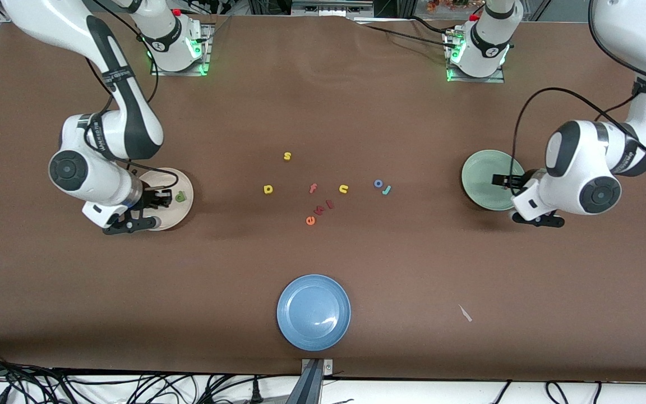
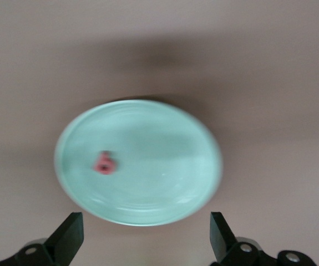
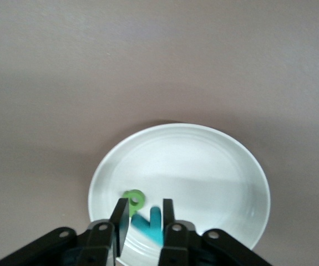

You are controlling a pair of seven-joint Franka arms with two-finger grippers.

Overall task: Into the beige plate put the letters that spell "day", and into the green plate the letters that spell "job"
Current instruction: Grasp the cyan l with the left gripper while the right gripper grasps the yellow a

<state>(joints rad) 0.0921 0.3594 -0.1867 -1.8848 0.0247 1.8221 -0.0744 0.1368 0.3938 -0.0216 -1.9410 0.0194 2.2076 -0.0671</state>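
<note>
My right gripper (image 1: 156, 200) hangs low over the beige plate (image 1: 185, 209), jaws a little apart. The teal y (image 3: 148, 224) sits loose between them, touching one finger (image 3: 167, 213) with a small gap to the other. The green d (image 1: 180, 196) lies in that plate beside it. My left gripper (image 1: 501, 180) is open over the green plate (image 1: 474, 167), where the pink b (image 2: 104, 163) lies. The yellow a (image 1: 268, 189), blue o (image 1: 378, 183) and teal j (image 1: 387, 190) lie on the table's middle.
Spare letters lie around them: a yellow s (image 1: 287, 156), a pink f (image 1: 313, 188), a yellow u (image 1: 344, 188) and an orange e (image 1: 310, 220) with two reddish ones beside it. A blue plate (image 1: 313, 312) sits nearest the front camera.
</note>
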